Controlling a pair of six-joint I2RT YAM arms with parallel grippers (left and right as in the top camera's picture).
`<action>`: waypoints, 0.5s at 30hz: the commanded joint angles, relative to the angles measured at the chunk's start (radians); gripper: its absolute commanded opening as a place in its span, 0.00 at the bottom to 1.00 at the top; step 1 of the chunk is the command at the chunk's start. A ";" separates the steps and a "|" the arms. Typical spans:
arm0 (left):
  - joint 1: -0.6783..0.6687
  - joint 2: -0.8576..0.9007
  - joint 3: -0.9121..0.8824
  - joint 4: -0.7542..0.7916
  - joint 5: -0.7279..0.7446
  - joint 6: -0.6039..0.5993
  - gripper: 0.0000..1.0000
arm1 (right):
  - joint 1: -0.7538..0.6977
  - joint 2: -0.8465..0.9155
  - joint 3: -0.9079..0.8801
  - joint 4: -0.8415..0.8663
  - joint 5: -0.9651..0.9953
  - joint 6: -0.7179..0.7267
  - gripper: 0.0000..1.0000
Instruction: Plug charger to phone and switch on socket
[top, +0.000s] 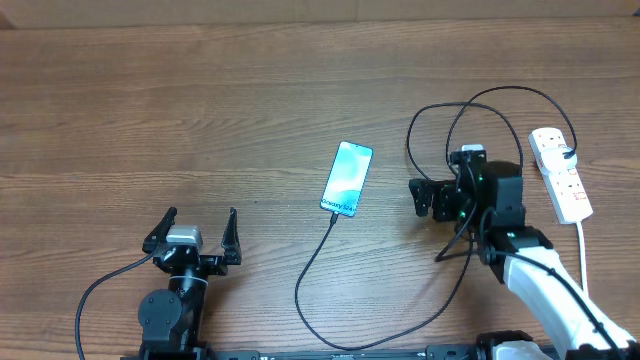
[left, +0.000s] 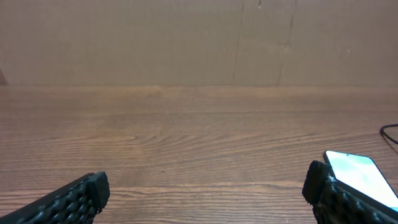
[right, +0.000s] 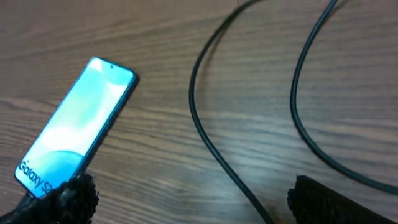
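Observation:
The phone (top: 347, 178) lies mid-table with a lit light-blue screen; it also shows in the right wrist view (right: 74, 130) and at the right edge of the left wrist view (left: 364, 177). The charger (top: 345, 300), a thin black cable, runs from the phone's near end in a long loop to the right and up toward the socket (top: 560, 172), a white power strip with a black plug at its far end. My right gripper (top: 428, 197) is open between phone and socket, with the cable (right: 214, 149) running between its fingers. My left gripper (top: 196, 233) is open and empty at the near left.
A white cord (top: 583, 262) trails from the socket toward the near edge. A cardboard wall (left: 199, 40) stands behind the table. Cable loops (top: 480, 115) lie behind my right gripper.

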 joint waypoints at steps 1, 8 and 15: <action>0.006 -0.012 -0.003 -0.002 0.000 0.011 1.00 | 0.002 -0.043 -0.074 0.061 -0.007 0.023 1.00; 0.006 -0.012 -0.003 -0.002 0.000 0.011 1.00 | 0.001 -0.141 -0.179 0.168 -0.008 0.029 1.00; 0.006 -0.012 -0.003 -0.002 0.000 0.011 1.00 | 0.001 -0.245 -0.313 0.326 -0.005 0.056 1.00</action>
